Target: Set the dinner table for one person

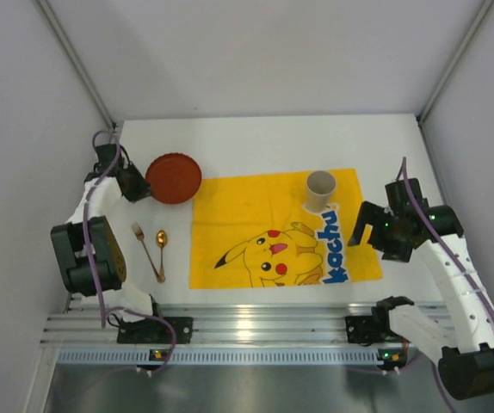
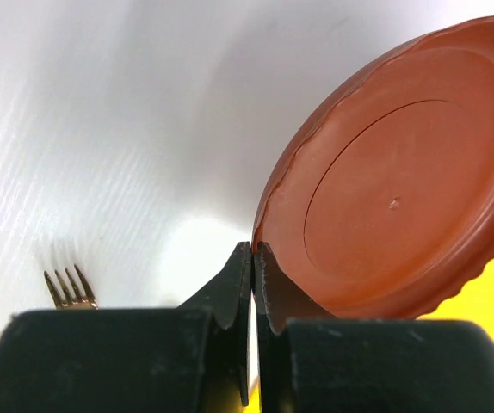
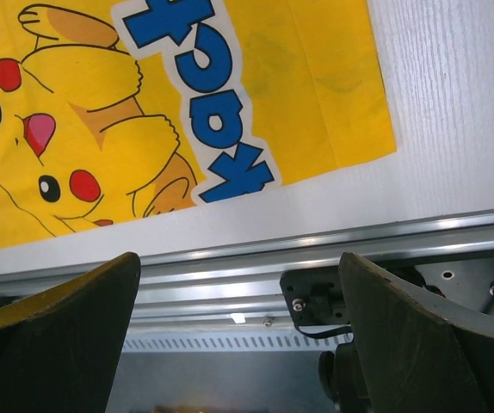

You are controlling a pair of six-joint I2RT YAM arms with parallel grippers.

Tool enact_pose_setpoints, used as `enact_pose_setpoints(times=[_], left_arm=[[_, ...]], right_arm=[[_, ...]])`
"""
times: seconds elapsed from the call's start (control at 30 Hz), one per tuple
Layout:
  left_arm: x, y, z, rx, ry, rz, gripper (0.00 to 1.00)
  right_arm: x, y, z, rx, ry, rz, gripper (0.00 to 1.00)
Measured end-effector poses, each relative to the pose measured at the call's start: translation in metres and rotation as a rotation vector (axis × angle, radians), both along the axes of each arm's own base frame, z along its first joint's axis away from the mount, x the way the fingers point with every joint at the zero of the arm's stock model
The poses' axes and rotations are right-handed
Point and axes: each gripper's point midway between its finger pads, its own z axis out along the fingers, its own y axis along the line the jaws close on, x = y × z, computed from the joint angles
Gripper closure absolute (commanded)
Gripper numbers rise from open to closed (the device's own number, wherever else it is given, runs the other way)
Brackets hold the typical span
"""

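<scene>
One plate (image 1: 174, 178), cup (image 1: 320, 189), fork (image 1: 146, 250), spoon (image 1: 162, 256) and cloth (image 1: 247, 215) on the dinner table (image 1: 256, 142).

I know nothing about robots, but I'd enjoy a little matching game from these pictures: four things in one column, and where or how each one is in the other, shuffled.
Things:
1. plate
2. cup
3. fork
4. right gripper

Places or states:
A. open, holding nothing
B. lying on the bare white table beside the spoon
C. pinched at its rim by the left gripper
D. standing on the yellow cloth

Pairs: 1-C, 2-D, 3-B, 4-A.
</scene>
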Motion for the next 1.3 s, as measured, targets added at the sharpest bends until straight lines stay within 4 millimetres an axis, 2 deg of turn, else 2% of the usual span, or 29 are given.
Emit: enact_pose_setpoints(times=[0.1, 0.2, 0.27, 0.33, 0.4, 0.5, 0.57, 0.67, 0.87, 1.0, 1.1, 1.3], left_arm=[[0.005, -0.006, 0.044, -0.003, -0.111, -0.023, 1.00], [0.008, -0.022, 0.079, -0.012, -0.197, -0.069, 1.00], [0.010, -0.046, 0.091, -0.019, -0.231, -0.129, 1.00], [0.008, -0.086, 0.092, -0.029, -0.231, -0.222, 1.00], [-0.002, -0.144, 0.087, -0.053, -0.217, -0.352, 1.00], [-0.026, -0.212, 0.075, -0.107, -0.189, -0.501, 1.00], [-0.045, -0.242, 0.062, -0.138, -0.145, -0.560, 1.00], [-0.058, -0.269, 0.046, -0.158, -0.096, -0.603, 1.00], [-0.078, -0.311, 0.004, -0.160, 0.009, -0.675, 1.00], [-0.096, -0.330, -0.023, -0.131, 0.077, -0.716, 1.00], [-0.103, -0.334, -0.036, -0.108, 0.111, -0.715, 1.00], [-0.102, -0.318, -0.056, -0.038, 0.171, -0.642, 1.00]], right_arm=[[0.003, 0.000, -0.002, -0.001, 0.007, -0.003, 0.00], [0.007, 0.001, -0.003, -0.002, 0.008, -0.003, 0.00], [0.009, 0.002, -0.005, -0.003, 0.014, -0.003, 0.00], [0.012, 0.002, -0.006, -0.003, 0.018, -0.002, 0.00], [0.015, 0.003, -0.008, -0.002, 0.025, 0.000, 0.00], [0.017, 0.005, -0.010, 0.000, 0.029, 0.008, 0.00], [0.018, 0.005, -0.009, 0.002, 0.025, 0.012, 0.00], [0.018, 0.005, -0.009, 0.001, 0.022, 0.019, 0.00], [0.012, 0.003, -0.011, -0.002, 0.015, 0.028, 0.00], [0.011, 0.001, -0.010, -0.013, 0.003, 0.036, 0.00], [0.010, 0.000, -0.011, -0.022, 0.000, 0.040, 0.00], [0.009, -0.002, -0.010, -0.030, -0.009, 0.048, 0.00]])
